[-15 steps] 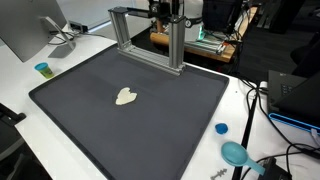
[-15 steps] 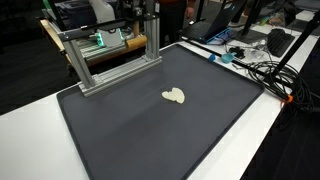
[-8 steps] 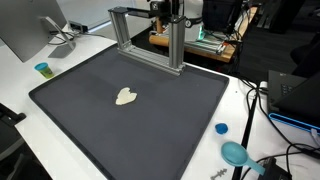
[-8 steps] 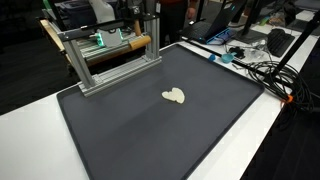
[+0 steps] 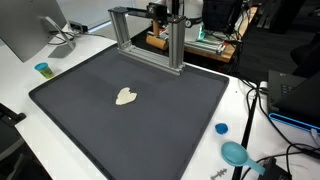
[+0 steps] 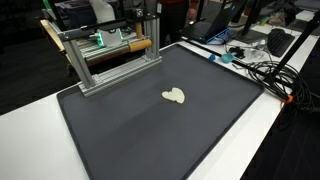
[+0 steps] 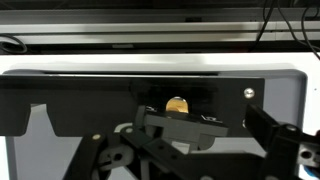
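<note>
Gripper: the gripper (image 7: 205, 140) fills the lower part of the wrist view as dark links and a grey crosspiece. In both exterior views it sits up above the frame, out of the picture.
Jaws: they stand fully open.
Wooden bar: a brown wooden bar (image 6: 141, 44) hangs roughly level between the frame's posts, close to the gripper. Whether the two touch cannot be told.
Frame: an aluminium frame (image 5: 150, 35) stands upright at the far edge of the mat.
Mat: a black mat (image 5: 160, 120) covers most of a white table (image 5: 20, 90).
Cream piece: a small heart-shaped cream piece (image 5: 125, 96) lies flat near the middle of the mat, well apart from the frame and the gripper.
Table edge: a blue cap (image 5: 221, 128) and a teal cup (image 5: 42, 69) sit off the mat on the same side.
Cables: a tangle of cables (image 6: 255, 65) lies beside the mat.
</note>
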`<state>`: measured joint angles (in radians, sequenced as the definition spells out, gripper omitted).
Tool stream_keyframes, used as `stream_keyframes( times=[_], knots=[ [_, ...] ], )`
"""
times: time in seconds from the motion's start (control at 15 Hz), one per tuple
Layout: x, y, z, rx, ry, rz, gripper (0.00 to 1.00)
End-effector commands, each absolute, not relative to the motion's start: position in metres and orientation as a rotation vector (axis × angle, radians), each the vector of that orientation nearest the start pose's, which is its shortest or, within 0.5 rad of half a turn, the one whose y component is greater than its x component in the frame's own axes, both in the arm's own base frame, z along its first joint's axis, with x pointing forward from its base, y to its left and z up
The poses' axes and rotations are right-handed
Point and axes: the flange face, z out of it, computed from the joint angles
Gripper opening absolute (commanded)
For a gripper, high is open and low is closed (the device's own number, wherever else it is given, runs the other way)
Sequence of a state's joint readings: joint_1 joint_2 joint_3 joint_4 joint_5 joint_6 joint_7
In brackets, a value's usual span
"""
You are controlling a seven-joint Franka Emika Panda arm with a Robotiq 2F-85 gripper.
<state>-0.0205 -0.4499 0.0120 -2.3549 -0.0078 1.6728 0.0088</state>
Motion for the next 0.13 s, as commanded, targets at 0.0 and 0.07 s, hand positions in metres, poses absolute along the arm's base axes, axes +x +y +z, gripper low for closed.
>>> stream_keyframes(
  times=[0.0, 0.07],
  knots=[
    [0.374, -0.033, 0.526, -3.077, -0.031, 0.126, 1.00],
    [0.388, -0.016, 0.500, -3.116, 0.004, 0.276, 1.00]
  ],
)
